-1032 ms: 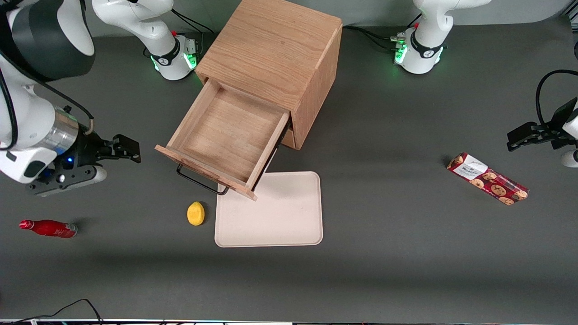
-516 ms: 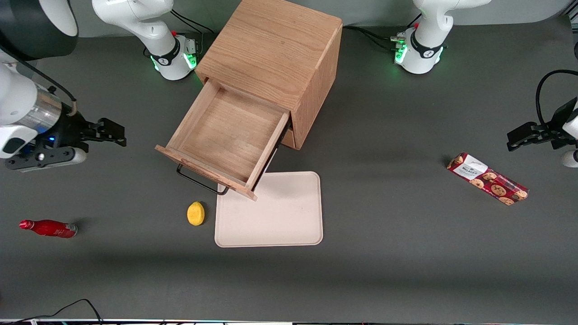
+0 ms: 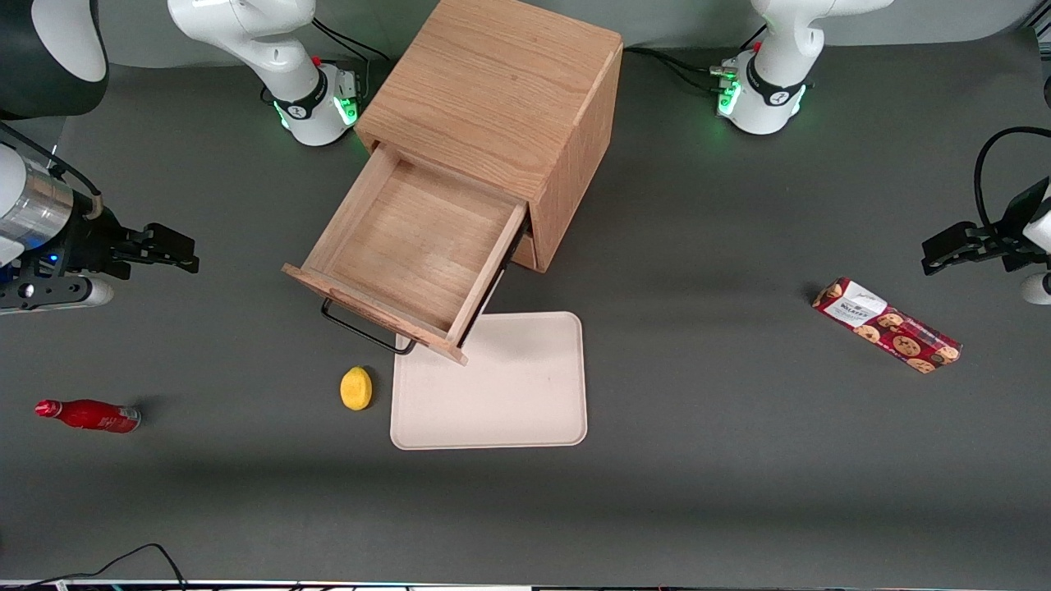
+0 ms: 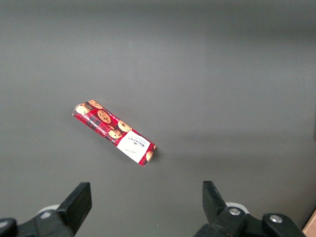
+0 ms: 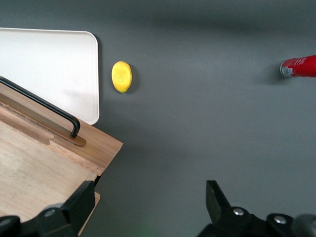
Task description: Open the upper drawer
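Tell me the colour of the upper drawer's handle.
Black: the thin bar handle on the light-wood upper drawer, clearest in the right wrist view.

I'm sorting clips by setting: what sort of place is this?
Probably a robotics lab test bench: arms bolted to a plain gray table, staged props like a cabinet with its upper drawer pulled out, and the open end effector hovering nearby.

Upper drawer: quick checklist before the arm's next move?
1. Upper drawer pulled out of the cabinet: ok.
2. Drawer inside holds nothing: ok.
3. Handle free, nothing gripping it: ok.
4. Gripper open, holding nothing, off toward the working arm's end of the table: ok.
5. Drawer front overhangs the tray; contact between them: cannot tell.
6. Lemon apart from drawer and tray: ok.
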Robot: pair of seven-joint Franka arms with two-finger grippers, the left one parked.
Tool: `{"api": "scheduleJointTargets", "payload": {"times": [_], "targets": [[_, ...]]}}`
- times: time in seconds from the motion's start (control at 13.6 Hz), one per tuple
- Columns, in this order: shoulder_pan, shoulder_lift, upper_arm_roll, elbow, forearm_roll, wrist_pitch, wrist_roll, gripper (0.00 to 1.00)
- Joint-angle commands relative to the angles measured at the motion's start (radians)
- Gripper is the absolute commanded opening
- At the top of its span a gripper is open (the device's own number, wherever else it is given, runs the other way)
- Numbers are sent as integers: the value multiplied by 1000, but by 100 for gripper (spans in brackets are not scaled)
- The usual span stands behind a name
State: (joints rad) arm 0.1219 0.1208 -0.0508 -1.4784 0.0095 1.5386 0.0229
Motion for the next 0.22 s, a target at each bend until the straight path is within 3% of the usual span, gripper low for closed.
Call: {"api": "scheduleJointTargets", "payload": {"times": [0.0,0.15], "targets": [[-13,8,19,24,-25,9,29,100],[-13,8,17,26,-25,9,29,100]]}}
